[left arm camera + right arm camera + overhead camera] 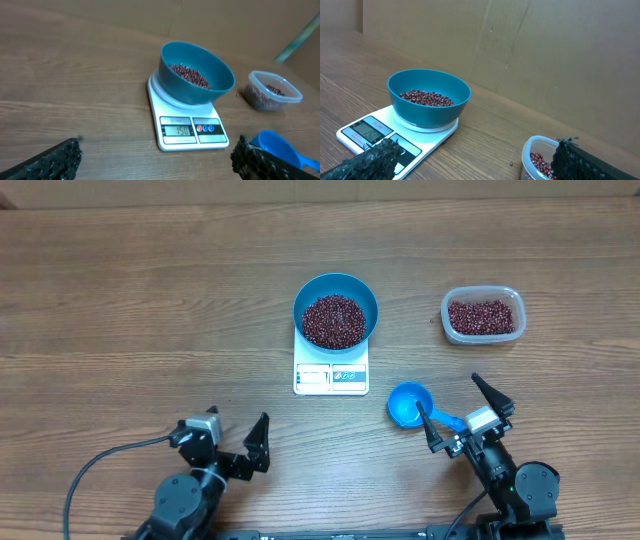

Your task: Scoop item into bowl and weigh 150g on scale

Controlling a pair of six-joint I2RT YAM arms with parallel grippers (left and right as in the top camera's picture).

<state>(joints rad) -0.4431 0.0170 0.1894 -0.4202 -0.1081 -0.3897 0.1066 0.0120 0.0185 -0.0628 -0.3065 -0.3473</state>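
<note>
1. The blue bowl is set on the white scale, in the middle of the wooden surface.
2. Lots of small red-brown beans are heaped inside the bowl.
3. The number 150 is shown on the scale's display.
4. More beans are kept in a clear plastic tub, well apart from the bowl on its right.
5. A small blue scoop is laid on the surface, near the scale's right corner.
6. The left fingers are spread wide near the front edge, and nothing is held.
7. The right fingers are spread wide too, high above the scoop's handle, and nothing is gripped.
</note>
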